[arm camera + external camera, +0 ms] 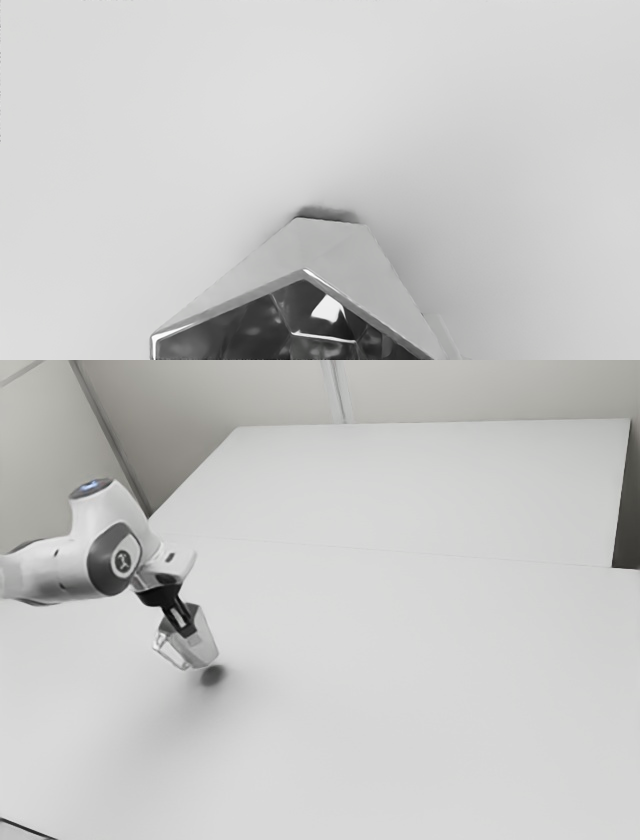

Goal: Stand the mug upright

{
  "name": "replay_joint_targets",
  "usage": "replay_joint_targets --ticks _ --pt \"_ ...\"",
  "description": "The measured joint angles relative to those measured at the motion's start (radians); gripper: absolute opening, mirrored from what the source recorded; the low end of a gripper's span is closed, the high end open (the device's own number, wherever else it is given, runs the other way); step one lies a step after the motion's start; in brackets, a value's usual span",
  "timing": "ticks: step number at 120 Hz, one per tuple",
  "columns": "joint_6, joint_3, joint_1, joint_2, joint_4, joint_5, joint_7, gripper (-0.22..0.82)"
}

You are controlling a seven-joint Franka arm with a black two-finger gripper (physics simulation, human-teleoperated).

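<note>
The gripper [186,628] reaches down at the exterior view's left, shut on the mug's wall near its rim. The mug [204,646] is a grey, faceted one, tilted, with its base low and its handle toward the exterior view's left. A small dark shadow lies on the table by the base; whether the base touches the table I cannot tell. In the wrist view the mug [350,265] shows its angular rim, a dark shiny interior and part of the handle beside its outer wall. Its near part is cut off by the picture's edge.
A broad pale table [420,680] spreads around the mug and toward the exterior view's right. Behind it is another pale surface [420,490], with walls beyond. A dark cable or edge [28,829] crosses the exterior view's lower left corner.
</note>
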State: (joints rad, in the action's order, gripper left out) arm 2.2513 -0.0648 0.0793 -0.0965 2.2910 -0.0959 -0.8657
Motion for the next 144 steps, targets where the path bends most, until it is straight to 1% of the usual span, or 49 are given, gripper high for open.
replay_joint_targets --ticks 42,51,78,93,99,109,117,125,136,144 --pt "0.079 0.002 0.001 0.040 0.033 0.005 0.056 -0.17" --pt "0.083 0.002 0.001 0.042 0.035 0.002 0.064 -0.09" --pt "0.086 0.006 0.004 0.042 0.036 -0.002 0.078 0.27" --pt "0.076 0.012 0.003 0.024 0.030 -0.002 0.084 0.41" --pt "0.052 0.019 0.003 0.005 0.014 -0.002 0.102 0.45" --pt "-0.028 0.037 0.005 -0.042 -0.042 0.008 0.171 0.50" --pt "-0.106 0.057 0.000 -0.082 -0.114 0.020 0.232 0.53" --pt "-0.189 0.069 0.001 -0.097 -0.205 0.028 0.287 0.55" --pt "-0.294 0.082 -0.001 -0.085 -0.338 0.033 0.354 0.57" --pt "-0.377 0.070 -0.034 -0.024 -0.481 0.037 0.396 0.58"
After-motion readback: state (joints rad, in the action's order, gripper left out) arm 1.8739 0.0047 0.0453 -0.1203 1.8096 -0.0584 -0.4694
